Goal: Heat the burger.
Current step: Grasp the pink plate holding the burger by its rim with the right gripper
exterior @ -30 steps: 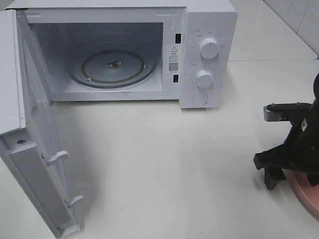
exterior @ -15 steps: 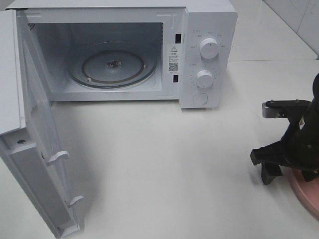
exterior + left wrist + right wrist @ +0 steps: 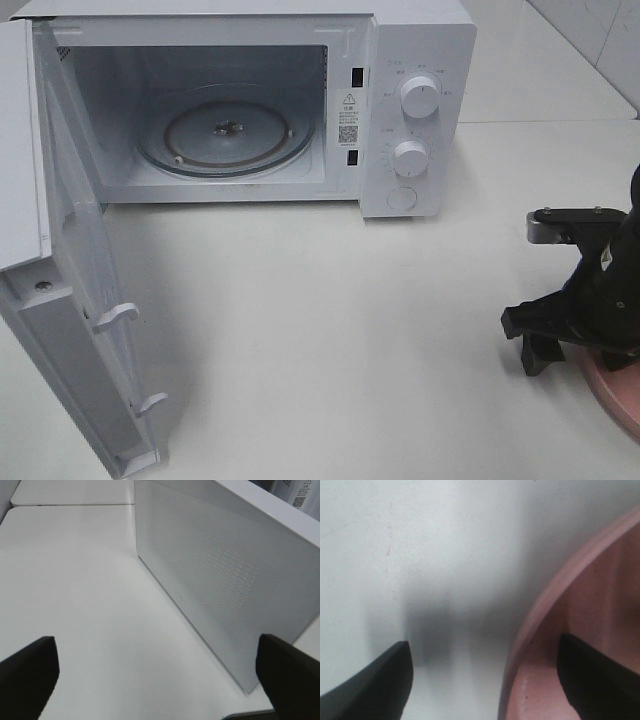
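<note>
The burger is out of view in every frame. At the table's right edge my right gripper stands open and low over the near-left rim of a pink plate. In the right wrist view its jaws straddle that rim: one dark finger is over the bare table, the other over the pink plate. Nothing is between them but the rim. My left gripper is open and empty, outside the high view, facing the outer side of the microwave door.
A white microwave stands at the back with its door swung wide open toward the front left. Its glass turntable is bare. Two knobs sit on its right panel. White tabletop lies between microwave and plate.
My right gripper has edged slightly left and lower at the plate's rim. Its jaws stay apart. Nothing else has moved.
</note>
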Robot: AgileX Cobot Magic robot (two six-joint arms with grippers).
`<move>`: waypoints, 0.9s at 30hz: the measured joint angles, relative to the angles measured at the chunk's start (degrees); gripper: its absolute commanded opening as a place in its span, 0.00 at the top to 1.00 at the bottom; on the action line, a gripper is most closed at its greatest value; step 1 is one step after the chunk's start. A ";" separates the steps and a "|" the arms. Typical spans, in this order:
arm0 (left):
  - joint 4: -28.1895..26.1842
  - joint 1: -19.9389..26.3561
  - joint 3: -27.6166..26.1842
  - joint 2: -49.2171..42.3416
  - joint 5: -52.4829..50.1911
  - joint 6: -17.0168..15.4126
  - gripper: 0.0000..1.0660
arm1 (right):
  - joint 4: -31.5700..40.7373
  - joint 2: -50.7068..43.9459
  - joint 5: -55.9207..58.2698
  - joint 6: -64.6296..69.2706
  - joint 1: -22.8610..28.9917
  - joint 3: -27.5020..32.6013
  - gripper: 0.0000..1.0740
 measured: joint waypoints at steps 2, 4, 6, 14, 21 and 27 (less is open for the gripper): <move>0.00 0.00 0.00 0.00 0.00 0.00 0.06 | 0.06 -0.06 -0.23 0.00 0.00 0.34 0.29; 0.00 0.00 0.00 0.00 0.00 0.00 0.06 | 0.40 -0.11 -0.52 0.00 0.00 0.74 0.29; 0.00 0.00 0.00 0.00 0.00 0.00 0.06 | 0.97 -0.29 -0.80 0.00 0.00 1.32 0.29; 0.00 0.00 0.00 0.00 0.00 0.00 0.06 | 0.97 -0.74 -1.26 0.63 0.00 2.12 0.53; 0.00 0.00 0.00 0.00 0.00 0.00 0.06 | 0.06 -0.80 -0.86 3.90 -0.11 2.12 0.96; 0.00 0.00 0.00 0.00 0.00 0.00 0.06 | -0.52 -0.92 -0.57 4.13 -0.11 2.12 1.00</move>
